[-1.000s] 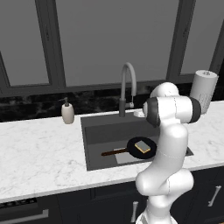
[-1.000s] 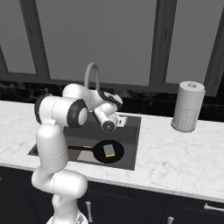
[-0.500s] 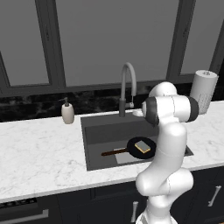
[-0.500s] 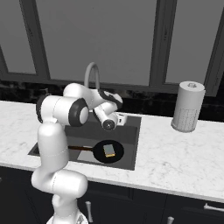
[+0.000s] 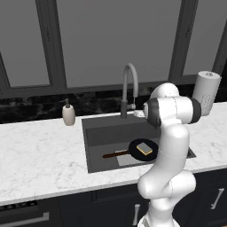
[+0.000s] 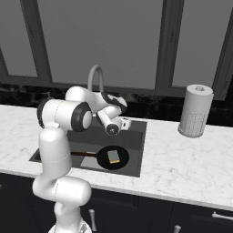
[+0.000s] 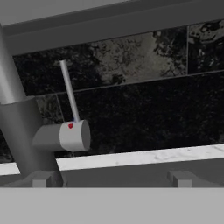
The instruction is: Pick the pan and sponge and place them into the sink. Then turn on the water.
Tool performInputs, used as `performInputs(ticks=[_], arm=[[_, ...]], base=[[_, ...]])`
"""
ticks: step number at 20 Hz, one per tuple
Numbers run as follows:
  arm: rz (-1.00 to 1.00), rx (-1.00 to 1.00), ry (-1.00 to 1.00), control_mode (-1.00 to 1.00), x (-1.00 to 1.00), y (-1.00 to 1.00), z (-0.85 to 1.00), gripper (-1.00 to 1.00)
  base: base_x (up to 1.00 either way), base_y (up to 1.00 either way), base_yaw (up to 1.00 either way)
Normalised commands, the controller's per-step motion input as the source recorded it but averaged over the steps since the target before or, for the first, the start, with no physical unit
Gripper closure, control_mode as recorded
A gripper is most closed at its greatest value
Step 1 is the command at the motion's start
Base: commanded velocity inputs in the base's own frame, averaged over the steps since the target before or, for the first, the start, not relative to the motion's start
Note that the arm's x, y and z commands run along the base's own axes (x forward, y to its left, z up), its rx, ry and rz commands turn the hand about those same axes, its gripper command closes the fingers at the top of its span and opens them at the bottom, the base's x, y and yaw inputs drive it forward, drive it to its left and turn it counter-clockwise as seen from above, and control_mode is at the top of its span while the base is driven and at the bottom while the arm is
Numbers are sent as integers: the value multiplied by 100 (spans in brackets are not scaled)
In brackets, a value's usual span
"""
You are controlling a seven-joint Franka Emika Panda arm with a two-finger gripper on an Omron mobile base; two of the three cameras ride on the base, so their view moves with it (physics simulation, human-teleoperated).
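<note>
Jaws stand wide apart and empty, the gripper (image 7: 111, 181) low at the back of the sink (image 5: 99, 133), facing the dark backsplash (image 7: 144, 105). Off to their left rises the faucet (image 7: 19, 131), its stubby valve body (image 7: 70, 136) and thin lever (image 7: 69, 91) pointing up, clear of both fingertips. Behind and below them, the pan (image 6: 113, 157) lies flat on the basin floor with the sponge (image 6: 113, 157) resting on it, so both placements look done. No water runs from the spout.

To finish well, I'd judge the hand should slide left until the lever sits between the tips, then push it over rather than squeeze hard.

Room is tight: the faucet column crowds the left, the marble ledge (image 7: 144, 156) lies just ahead, and open space lies to the right.
</note>
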Motion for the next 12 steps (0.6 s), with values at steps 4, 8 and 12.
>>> performInputs(ticks=[4, 8, 12], arm=[[0, 0, 0, -100, 4, 1, 0, -100], [0, 0, -1, -100, 4, 0, 6, -100], [0, 0, -5, -100, 0, 0, 3, -100]], base=[[0, 0, 0], [0, 0, 0], [0, 0, 0]])
